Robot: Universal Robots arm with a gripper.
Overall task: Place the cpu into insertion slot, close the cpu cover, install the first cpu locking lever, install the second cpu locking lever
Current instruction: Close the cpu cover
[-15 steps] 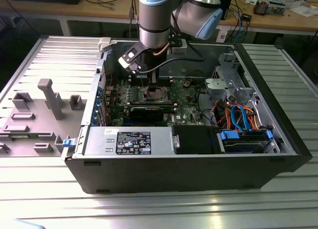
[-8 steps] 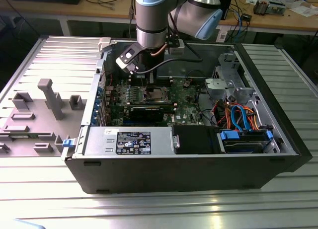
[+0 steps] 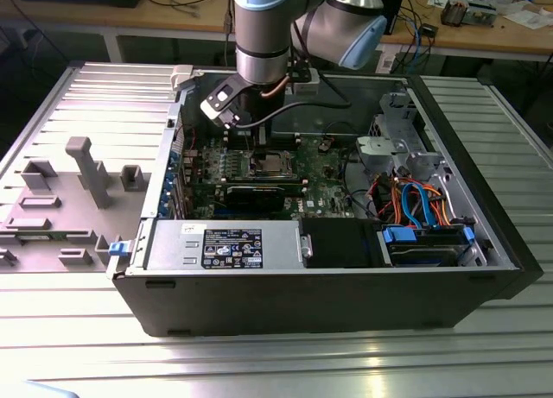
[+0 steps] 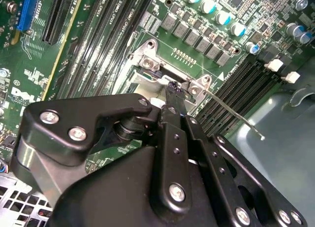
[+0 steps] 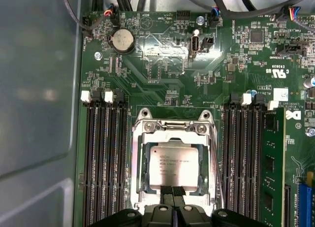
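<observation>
The cpu [image 5: 174, 166], a silvery square chip, lies flat in the insertion slot [image 5: 141, 114] on the green board. The cpu cover [image 5: 172, 132], a silver frame, lies down around the chip so its top shows through the window. My gripper [image 5: 172, 191] is shut, its two black fingertips pressed together at the cover's edge, touching the frame beside the chip. In the second wrist view a fingertip [image 4: 172, 87] rests on the socket's metal rim, and a thin wire locking lever [image 4: 231, 113] angles out from the socket over the memory slots. In the exterior view the gripper [image 3: 262, 143] hangs just above the socket [image 3: 270, 164].
Black memory slots [image 5: 106, 158] flank the socket, with a green memory module [image 5: 273, 163] on one side. A coin battery [image 5: 122, 40] sits beyond. The case holds a power supply [image 3: 226, 245], a drive cage [image 3: 393, 148] and coloured cables [image 3: 415, 199]. Grey fixtures [image 3: 82, 169] stand at the exterior view's left.
</observation>
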